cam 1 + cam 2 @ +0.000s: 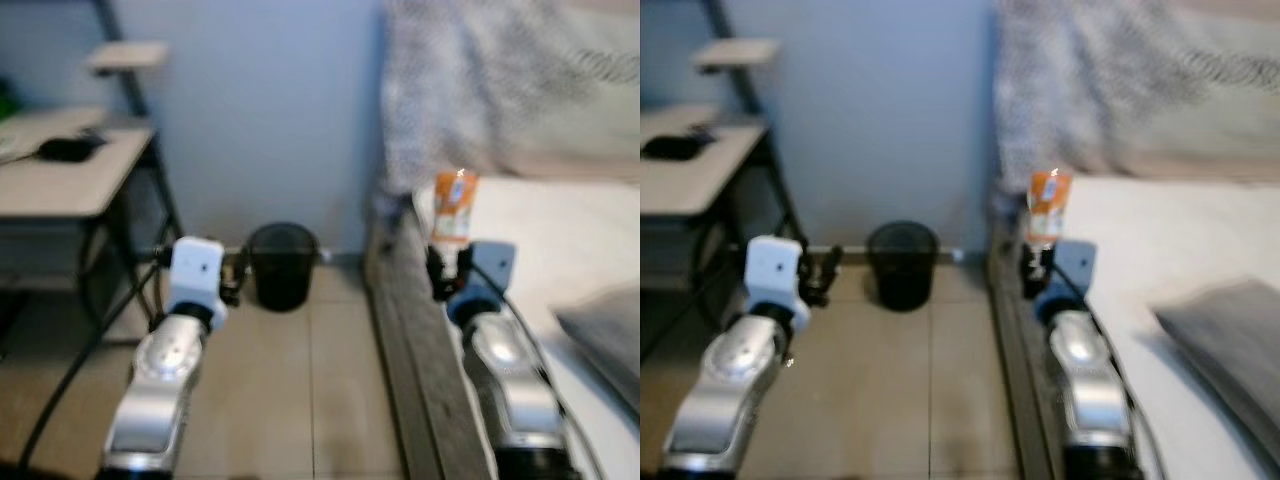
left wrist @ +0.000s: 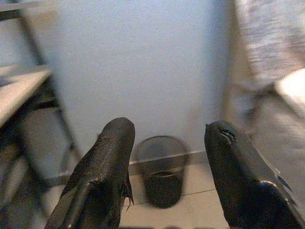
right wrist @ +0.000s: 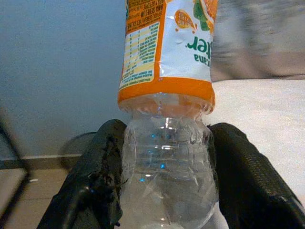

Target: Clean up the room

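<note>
Orange-labelled plastic bottle [image 3: 167, 119] is being pinched, inverted, in the right gripper [image 1: 446, 275] jaws beside the bed [image 1: 560, 240]. Left gripper [image 2: 167, 176] jaws are hanging spread; carrying should keep the bottle steady until it is over the black wastebasket [image 1: 281, 265].

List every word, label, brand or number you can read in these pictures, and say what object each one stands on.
"...ana", upside down in green: the tail of a brand name on the bottle label; the rest is cut off.
Yellow panel of fine print on the same label: too small to read.
Small orange emblem on the label: blurred, unreadable.
The bottle is clamped in the right gripper.
</note>
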Controlling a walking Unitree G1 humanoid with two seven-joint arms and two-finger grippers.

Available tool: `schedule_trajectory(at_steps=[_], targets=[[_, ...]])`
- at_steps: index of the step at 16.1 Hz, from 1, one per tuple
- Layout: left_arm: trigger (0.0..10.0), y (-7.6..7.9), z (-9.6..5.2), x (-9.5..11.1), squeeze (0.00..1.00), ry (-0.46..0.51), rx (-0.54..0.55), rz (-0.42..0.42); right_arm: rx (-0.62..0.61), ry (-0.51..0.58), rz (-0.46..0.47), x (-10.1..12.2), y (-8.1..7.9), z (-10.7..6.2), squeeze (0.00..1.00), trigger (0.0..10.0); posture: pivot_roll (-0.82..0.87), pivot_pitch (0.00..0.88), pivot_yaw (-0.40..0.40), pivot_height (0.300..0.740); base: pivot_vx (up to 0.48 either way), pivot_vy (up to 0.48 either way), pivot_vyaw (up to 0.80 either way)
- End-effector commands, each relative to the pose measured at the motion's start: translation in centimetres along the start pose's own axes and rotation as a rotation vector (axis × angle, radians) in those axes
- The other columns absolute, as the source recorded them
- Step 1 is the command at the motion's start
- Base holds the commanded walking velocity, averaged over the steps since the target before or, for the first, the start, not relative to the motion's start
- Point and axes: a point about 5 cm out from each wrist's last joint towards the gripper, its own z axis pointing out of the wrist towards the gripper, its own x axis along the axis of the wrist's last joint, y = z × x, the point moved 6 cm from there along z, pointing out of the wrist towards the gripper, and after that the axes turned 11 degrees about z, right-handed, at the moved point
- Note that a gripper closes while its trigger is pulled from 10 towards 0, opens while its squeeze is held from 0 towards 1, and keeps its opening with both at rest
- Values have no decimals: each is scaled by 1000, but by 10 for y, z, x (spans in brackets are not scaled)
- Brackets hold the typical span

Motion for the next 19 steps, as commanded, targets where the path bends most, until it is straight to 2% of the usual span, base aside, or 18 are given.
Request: schedule_trajectory(at_steps=[1,5,10,12,19], targets=[[10000,0,2,2,0,6,6,5,-12,10,12,7,3,3,0,10000,12,0,-21,740,296,0,0],[10000,0,2,3,0,10,-2,17,-22,-10,17,3,6,4,0,10000,18,0,-22,740,297,0,0],[10000,-1,1,1,0,9,-10,28,-3,-7,23,2,1,4,0,10000,27,0,-22,740,316,0,0],[10000,-3,2,1,0,12,-16,61,1,-2,-3,2,0,6,0,10000,31,0,-24,740,321,0,0],[10000,-7,2,1,0,17,-1,54,21,-25,-16,-4,-2,4,0,10000,32,0,-30,740,317,0,0]])
